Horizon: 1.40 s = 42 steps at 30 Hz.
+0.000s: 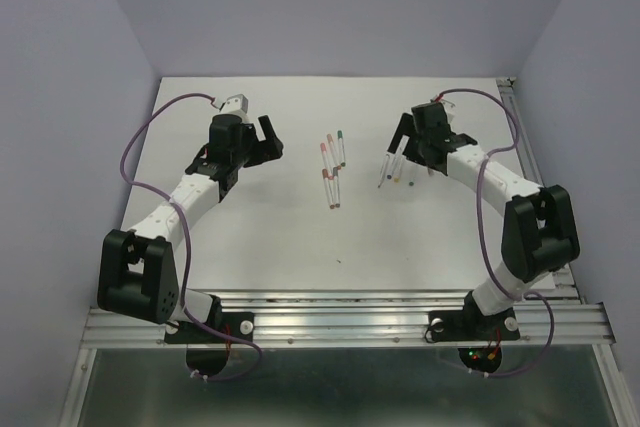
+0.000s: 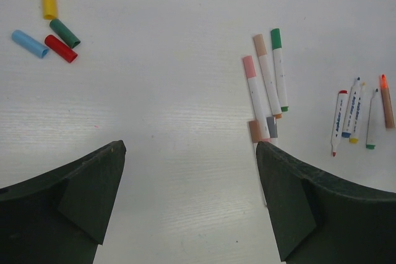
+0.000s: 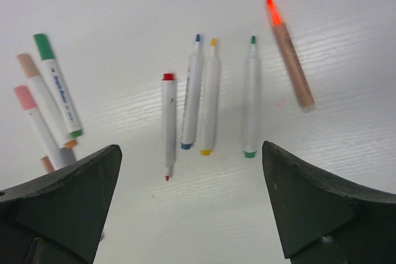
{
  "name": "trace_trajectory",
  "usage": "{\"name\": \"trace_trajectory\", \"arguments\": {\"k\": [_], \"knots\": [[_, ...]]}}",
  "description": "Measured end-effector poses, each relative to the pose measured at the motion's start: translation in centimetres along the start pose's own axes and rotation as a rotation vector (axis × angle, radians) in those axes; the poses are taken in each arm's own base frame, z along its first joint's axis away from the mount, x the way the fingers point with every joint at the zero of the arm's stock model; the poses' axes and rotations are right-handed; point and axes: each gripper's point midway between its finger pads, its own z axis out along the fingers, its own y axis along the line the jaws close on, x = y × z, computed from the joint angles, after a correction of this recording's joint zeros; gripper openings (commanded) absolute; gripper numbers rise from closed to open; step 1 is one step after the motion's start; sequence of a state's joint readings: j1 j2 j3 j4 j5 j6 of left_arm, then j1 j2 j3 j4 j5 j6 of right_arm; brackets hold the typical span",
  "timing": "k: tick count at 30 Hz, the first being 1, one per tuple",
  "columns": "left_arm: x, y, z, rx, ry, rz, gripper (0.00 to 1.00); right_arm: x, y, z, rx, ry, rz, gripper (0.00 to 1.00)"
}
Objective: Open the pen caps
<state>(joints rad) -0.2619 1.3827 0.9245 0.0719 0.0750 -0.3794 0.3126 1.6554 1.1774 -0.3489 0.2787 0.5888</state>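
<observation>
Left wrist view: four loose pen caps lie far left; capped pens sit beside the spread, empty left gripper, one end hidden behind it. Equally spread, the right gripper hovers over five uncapped pens.

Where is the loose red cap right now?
In the left wrist view's upper left, the red cap lies beside the green cap, just right of the blue cap.

A white table carries capped pens bunched near its middle, five uncapped pens in a row to their right, and four loose pen caps, yellow, green, red and blue, lying close together.
</observation>
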Motion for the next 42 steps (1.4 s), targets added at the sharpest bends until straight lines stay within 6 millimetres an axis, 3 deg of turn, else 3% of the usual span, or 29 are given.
{"name": "trace_trajectory", "arguments": {"k": [4, 8, 11, 13, 22, 28, 32, 38, 40, 41, 42], "knots": [[0.0, -0.1, 0.0, 0.003, 0.001, 0.000, 0.99, 0.7, 3.6, -2.0, -0.105, -0.014, -0.060, 1.00], [0.0, -0.1, 0.0, 0.003, 0.002, 0.000, 0.99, 5.0, 7.6, -3.2, -0.184, 0.038, -0.184, 1.00], [0.0, 0.0, 0.0, 0.003, 0.002, 0.000, 0.99, 8.6, 9.8, -3.6, -0.217, 0.086, -0.261, 1.00], [0.0, -0.1, 0.0, 0.003, 0.001, 0.000, 0.99, 9.9, 10.5, -3.1, -0.209, 0.101, -0.287, 1.00], [0.1, 0.0, 0.0, 0.003, 0.004, 0.000, 0.99, 12.5, 11.8, -0.3, -0.133, 0.127, -0.338, 0.99], [0.5, 0.1, 0.0, 0.002, 0.010, 0.000, 0.99, 12.8, 12.2, 0.6, -0.109, 0.121, -0.347, 0.91], [0.5, 0.0, 0.0, 0.006, 0.012, -0.001, 0.99, 13.2, 12.1, 1.6, -0.079, 0.124, -0.358, 0.78], [0.6, 0.0, 0.0, 0.011, 0.013, 0.000, 0.99, 13.8, 11.9, 2.4, -0.049, 0.123, -0.376, 0.70], [0.6, 0.0, 0.0, 0.011, 0.013, 0.000, 0.99, 13.9, 11.9, 2.4, -0.043, 0.117, -0.380, 0.52], [0.6, 0.0, 0.0, 0.011, 0.013, 0.000, 0.99, 13.9, 11.9, 2.4, -0.041, 0.115, -0.376, 0.52], [0.6, 0.0, 0.0, 0.011, 0.013, 0.000, 0.99, 14.0, 12.0, 2.3, -0.041, 0.113, -0.371, 0.42]]}}
